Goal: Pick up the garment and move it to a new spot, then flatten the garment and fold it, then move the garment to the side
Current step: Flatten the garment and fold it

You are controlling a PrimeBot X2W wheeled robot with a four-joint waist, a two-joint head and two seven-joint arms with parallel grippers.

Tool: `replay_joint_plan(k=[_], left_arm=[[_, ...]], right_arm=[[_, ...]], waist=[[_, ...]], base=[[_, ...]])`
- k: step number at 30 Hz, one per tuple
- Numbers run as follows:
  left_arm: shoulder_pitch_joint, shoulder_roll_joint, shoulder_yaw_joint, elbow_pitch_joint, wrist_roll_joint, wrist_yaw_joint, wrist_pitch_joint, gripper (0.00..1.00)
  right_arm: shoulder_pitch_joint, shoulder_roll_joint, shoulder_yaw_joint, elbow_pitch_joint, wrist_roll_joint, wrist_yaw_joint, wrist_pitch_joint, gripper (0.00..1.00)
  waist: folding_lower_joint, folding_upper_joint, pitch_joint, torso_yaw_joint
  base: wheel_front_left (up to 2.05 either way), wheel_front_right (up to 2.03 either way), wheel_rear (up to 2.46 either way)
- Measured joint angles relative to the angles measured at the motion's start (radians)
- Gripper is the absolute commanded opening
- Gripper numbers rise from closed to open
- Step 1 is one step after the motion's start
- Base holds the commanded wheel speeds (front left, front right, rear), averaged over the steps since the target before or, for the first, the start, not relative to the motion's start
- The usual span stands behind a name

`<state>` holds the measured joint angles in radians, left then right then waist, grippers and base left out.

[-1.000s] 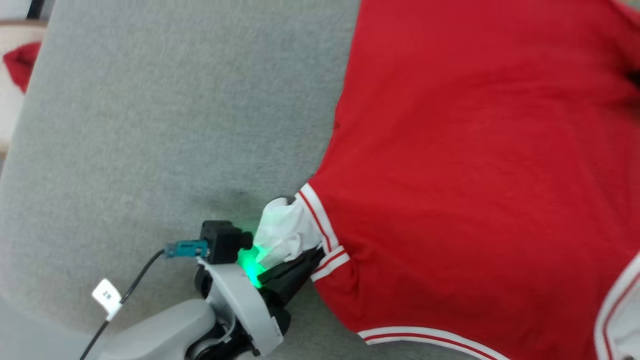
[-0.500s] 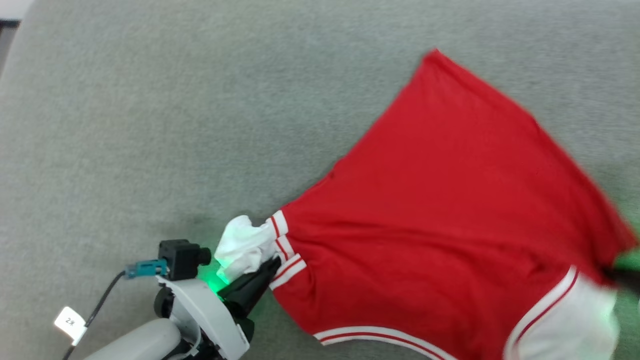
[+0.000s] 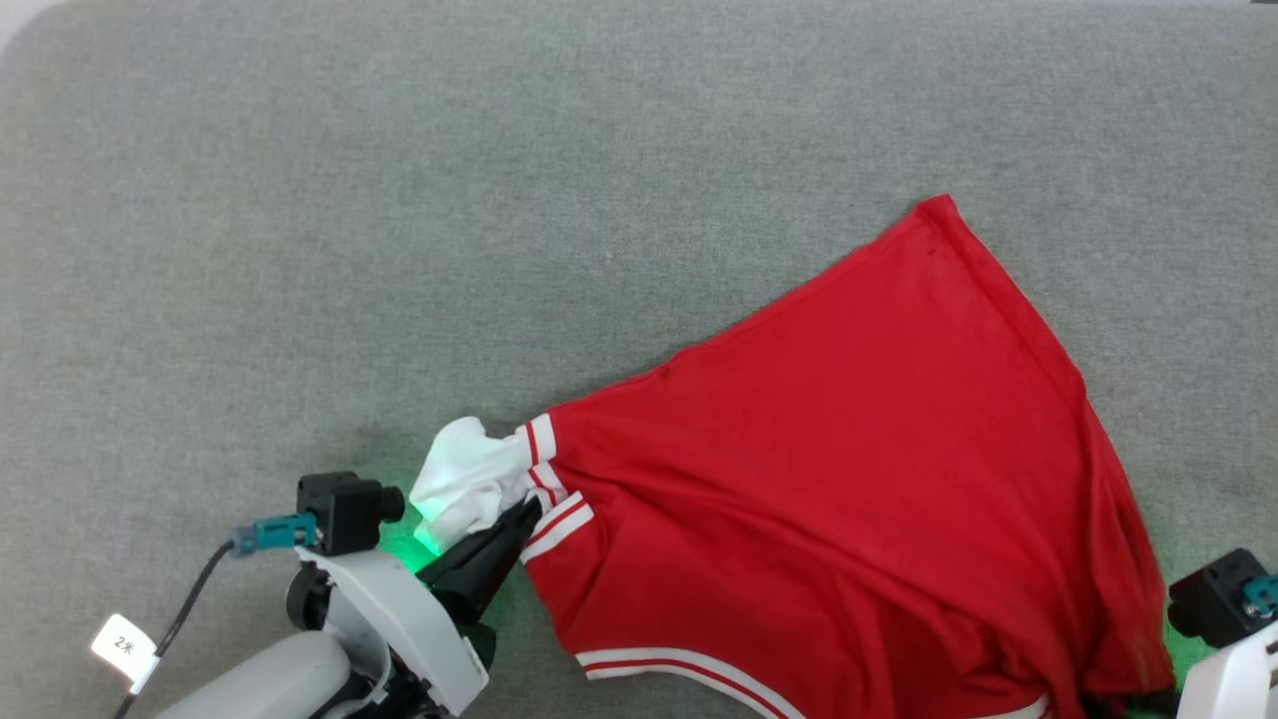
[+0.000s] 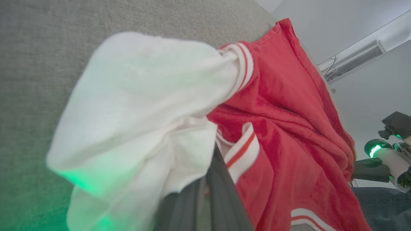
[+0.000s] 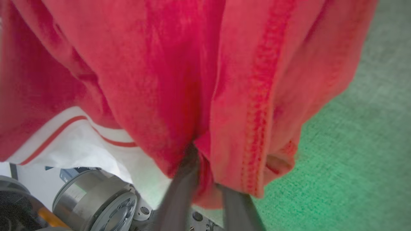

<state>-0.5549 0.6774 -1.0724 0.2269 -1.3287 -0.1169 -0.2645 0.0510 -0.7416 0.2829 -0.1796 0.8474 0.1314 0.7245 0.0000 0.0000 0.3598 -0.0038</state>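
Just right of left gripper [image 3: 525, 515], garment [image 3: 849, 479], pinched

One shirt [image 3: 849, 499] lies on one grey surface [image 3: 399, 200], well back from its far edge. The shirt shows two white sleeves, the left sleeve [image 3: 464, 479] and the right sleeve [image 5: 74, 144]. There are two grippers, the left gripper [image 3: 521, 517] and the right gripper [image 5: 205, 175]. There are two black cameras, the left camera [image 3: 344, 509] and the right camera [image 3: 1213, 594]. There is one black cable [image 3: 200, 589] and one paper tag [image 3: 122, 647].
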Motion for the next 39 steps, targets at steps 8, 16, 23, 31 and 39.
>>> replay_joint_plan(k=[8,16,23,31,39], left_arm=[[-0.002,-0.021,-0.002,-0.018,0.021,0.011,0.000,0.00],[-0.015,-0.056,-0.007,-0.033,0.045,0.011,0.002,0.00],[-0.045,-0.082,-0.013,-0.045,0.065,0.003,0.008,0.00],[-0.072,-0.125,-0.014,-0.032,0.073,-0.004,0.005,0.00],[-0.073,-0.152,0.050,-0.025,0.020,-0.012,0.003,0.00]], right_arm=[[0.006,-0.005,-0.249,-0.214,-0.020,0.000,0.043,1.00],[-0.311,0.033,-0.253,-0.191,-0.168,0.000,-0.010,1.00],[-0.597,0.074,-0.019,0.122,-0.226,0.000,-0.044,1.00],[-0.817,0.061,0.230,0.380,-0.220,0.000,-0.044,1.00],[-0.888,0.043,0.318,0.457,-0.119,0.000,-0.119,0.00]], waist=[[0.0000,0.0000,-0.002,0.021],[0.0000,0.0000,0.013,0.058],[0.0000,0.0000,0.050,0.102],[0.0000,0.0000,0.098,0.153],[0.0000,0.0000,0.095,0.175]], base=[[0.00,0.00,0.00],[0.00,0.00,0.00],[0.00,0.00,0.00],[0.00,0.00,0.00],[0.00,0.00,0.00]])
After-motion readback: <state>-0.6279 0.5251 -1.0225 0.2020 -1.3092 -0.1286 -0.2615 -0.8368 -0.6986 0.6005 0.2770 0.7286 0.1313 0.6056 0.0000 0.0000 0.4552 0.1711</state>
